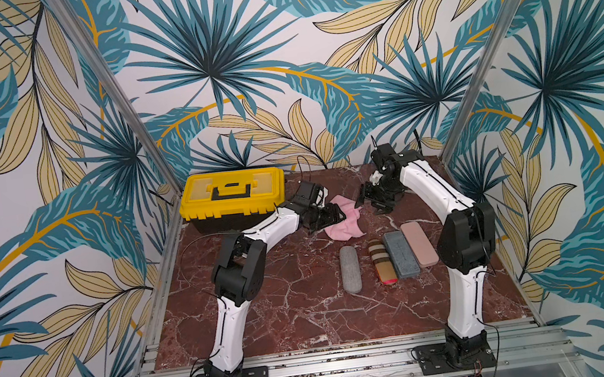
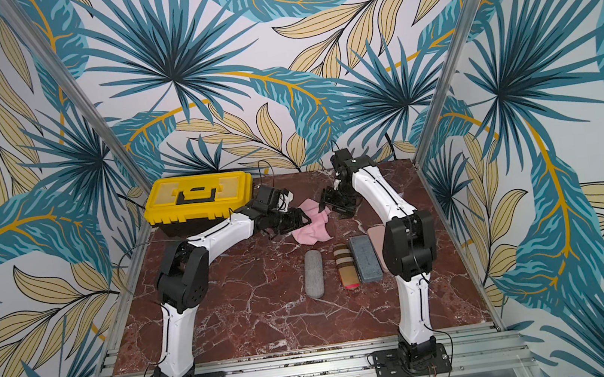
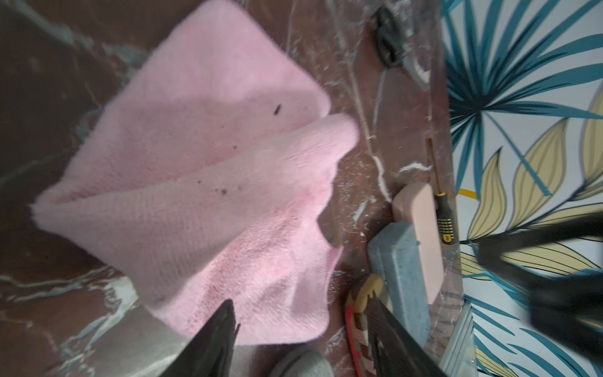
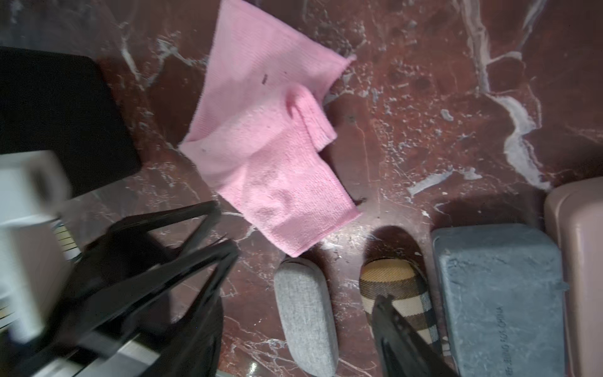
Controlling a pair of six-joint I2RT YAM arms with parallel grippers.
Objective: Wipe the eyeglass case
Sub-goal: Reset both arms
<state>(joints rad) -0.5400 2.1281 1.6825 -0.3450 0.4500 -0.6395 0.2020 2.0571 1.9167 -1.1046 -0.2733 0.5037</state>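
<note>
Marble carries 4 eyeglass cases, 1 cloth.

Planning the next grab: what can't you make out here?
Pink case: mostly behind the right arm in a top view.
Grey case: cut off by the left wrist view's edge.
Left gripper: contact with the pink cloth unclear, small and dark in both top views.
Blue-grey case: print blurred, right wrist view.

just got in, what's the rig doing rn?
Wiping job, already underway. The pink cloth lies crumpled on the marble table. The left gripper and right gripper flank it, both open, holding nothing. Four eyeglass cases sit untouched in a row: gray fabric case, plaid case, blue-gray case, pink case.
</note>
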